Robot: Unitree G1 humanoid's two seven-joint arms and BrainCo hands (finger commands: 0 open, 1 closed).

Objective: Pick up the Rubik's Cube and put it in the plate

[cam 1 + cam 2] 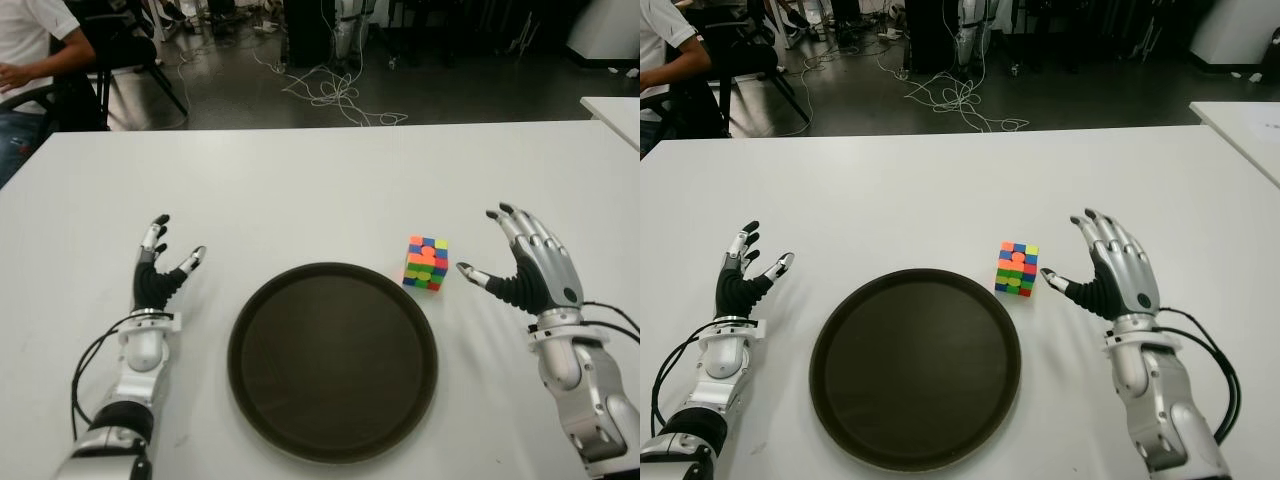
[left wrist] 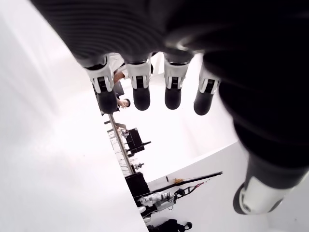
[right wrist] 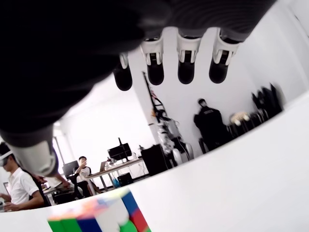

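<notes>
The Rubik's Cube (image 1: 426, 263) stands on the white table (image 1: 300, 190), just off the upper right rim of the round dark plate (image 1: 332, 360). Nothing lies in the plate. My right hand (image 1: 527, 262) hovers to the right of the cube with fingers spread, its thumb tip a short gap from the cube's right side. The cube's top corner (image 3: 99, 217) shows in the right wrist view below the open fingers (image 3: 185, 63). My left hand (image 1: 160, 262) shows to the left of the plate, fingers extended and holding nothing.
A second white table's corner (image 1: 615, 112) shows at the far right. Beyond the table's far edge are cables on the floor (image 1: 335, 95), chairs, and a seated person (image 1: 28, 55) at the back left.
</notes>
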